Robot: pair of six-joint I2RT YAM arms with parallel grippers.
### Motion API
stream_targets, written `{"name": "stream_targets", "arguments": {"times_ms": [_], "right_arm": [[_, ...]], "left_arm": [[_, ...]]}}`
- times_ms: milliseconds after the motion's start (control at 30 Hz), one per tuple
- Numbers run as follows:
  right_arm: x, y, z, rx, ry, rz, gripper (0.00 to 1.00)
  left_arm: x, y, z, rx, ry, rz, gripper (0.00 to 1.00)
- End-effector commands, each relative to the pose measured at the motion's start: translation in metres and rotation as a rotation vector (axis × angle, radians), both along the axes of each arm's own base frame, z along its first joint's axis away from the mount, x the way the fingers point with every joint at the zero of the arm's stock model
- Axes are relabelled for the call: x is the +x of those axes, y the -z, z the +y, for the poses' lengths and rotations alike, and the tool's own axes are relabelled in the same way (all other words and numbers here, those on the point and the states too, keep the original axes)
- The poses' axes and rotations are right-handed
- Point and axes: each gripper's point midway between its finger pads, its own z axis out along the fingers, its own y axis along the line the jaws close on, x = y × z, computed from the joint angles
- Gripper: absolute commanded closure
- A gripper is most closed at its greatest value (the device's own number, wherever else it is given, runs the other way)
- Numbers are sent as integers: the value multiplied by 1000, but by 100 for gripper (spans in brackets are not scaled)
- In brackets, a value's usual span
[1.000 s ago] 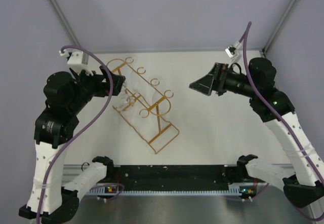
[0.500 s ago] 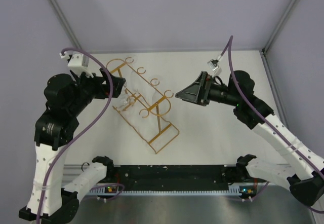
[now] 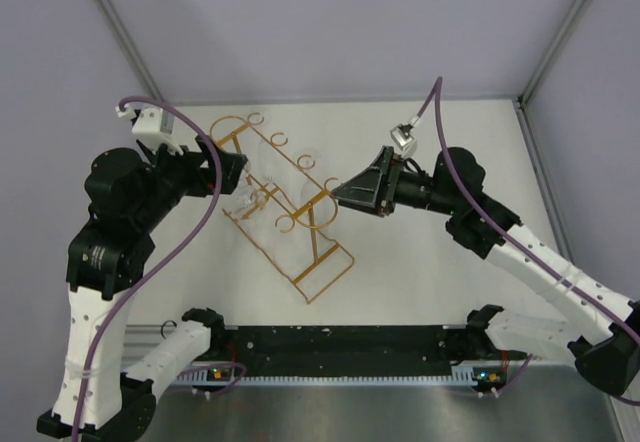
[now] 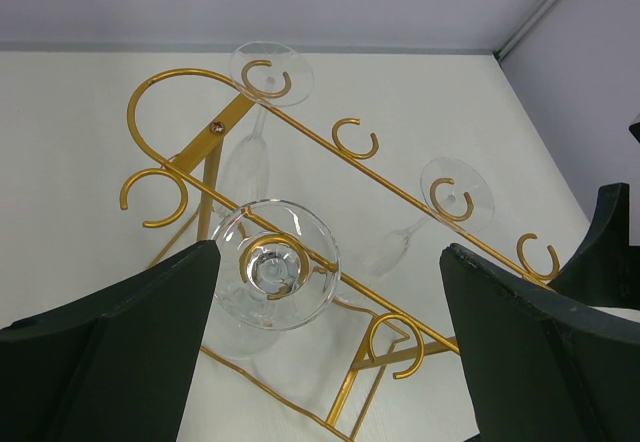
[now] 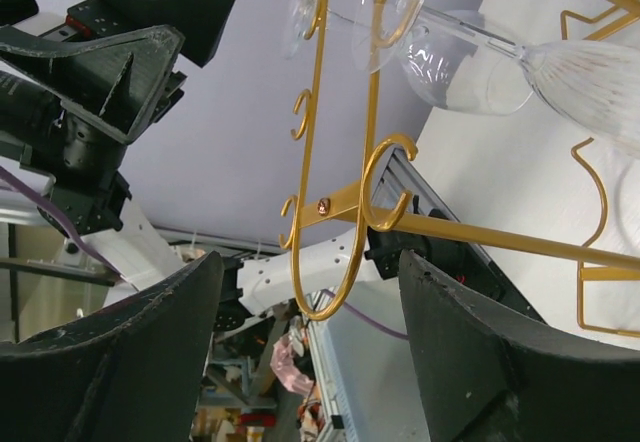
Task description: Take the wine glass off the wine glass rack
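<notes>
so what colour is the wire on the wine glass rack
The wine glass rack is a shiny gold-orange; it shows best in the left wrist view.

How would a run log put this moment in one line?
left gripper: open, facing wine glass | right gripper: open, straddling wine glass rack end | wine glass: hanging, not held

In the right wrist view, a wine glass (image 5: 590, 77) bowl runs off the right edge. The top external view shows the wine glass rack's (image 4: 300, 122) near base corners.
</notes>
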Motion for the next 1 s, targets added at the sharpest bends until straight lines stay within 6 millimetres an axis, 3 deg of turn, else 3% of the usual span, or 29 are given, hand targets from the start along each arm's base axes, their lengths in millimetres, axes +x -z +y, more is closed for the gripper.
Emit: {"name": "stream_targets", "arguments": {"times_ms": [0, 367, 567, 767, 967], "right_arm": [[-6, -16, 6, 63, -10, -17, 31], [-16, -5, 16, 71, -42, 24, 44], [-21, -5, 19, 89, -58, 31, 64], [-23, -2, 19, 86, -58, 36, 74], [-23, -1, 16, 87, -47, 38, 78]], "left_arm": [[-4, -11, 0, 0, 10, -45, 2], [-4, -6, 0, 10, 10, -38, 2], [-4, -3, 0, 10, 10, -33, 2], [-3, -2, 2, 13, 1, -30, 2], [-2, -2, 1, 13, 1, -27, 2]]}}
